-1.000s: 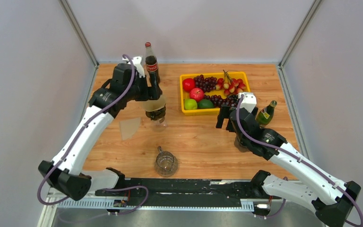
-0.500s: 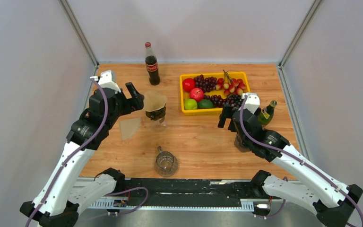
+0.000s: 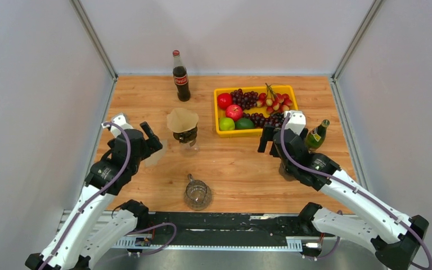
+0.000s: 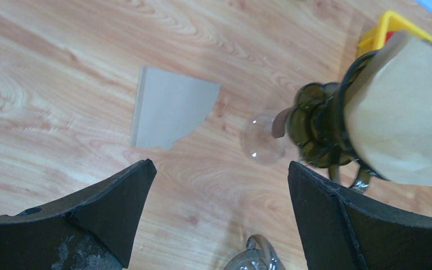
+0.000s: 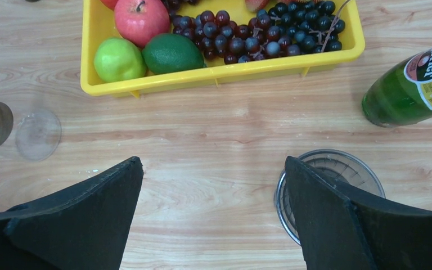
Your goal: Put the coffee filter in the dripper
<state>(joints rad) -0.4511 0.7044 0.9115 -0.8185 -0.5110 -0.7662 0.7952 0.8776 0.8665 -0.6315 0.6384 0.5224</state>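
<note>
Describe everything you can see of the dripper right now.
The dripper is dark smoky-green glass with a dark rim band and a loop handle, on a clear round foot. It stands upright on the wooden table, left of the yellow tray. A pale brown paper filter sits in its cone, rising above the rim. Nothing else touches it.

I work in a robot test lab. I stand in a small booth with plain grey walls [image 3: 34, 84] on three sides and thin metal posts [image 3: 93, 36] in the corners. My white and black left arm [image 3: 81, 211] and right arm [image 3: 360, 202] are bolted to a black metal rail [image 3: 219, 222] at the near edge of a light wooden tabletop [image 3: 230, 160]. Purple cables [image 3: 127, 149] run along them. A yellow plastic tray [image 3: 242, 133] of fruit, a dark cola bottle with a red cap [image 3: 180, 76] and a green glass bottle [image 3: 316, 136] stand on the tabletop.
</note>
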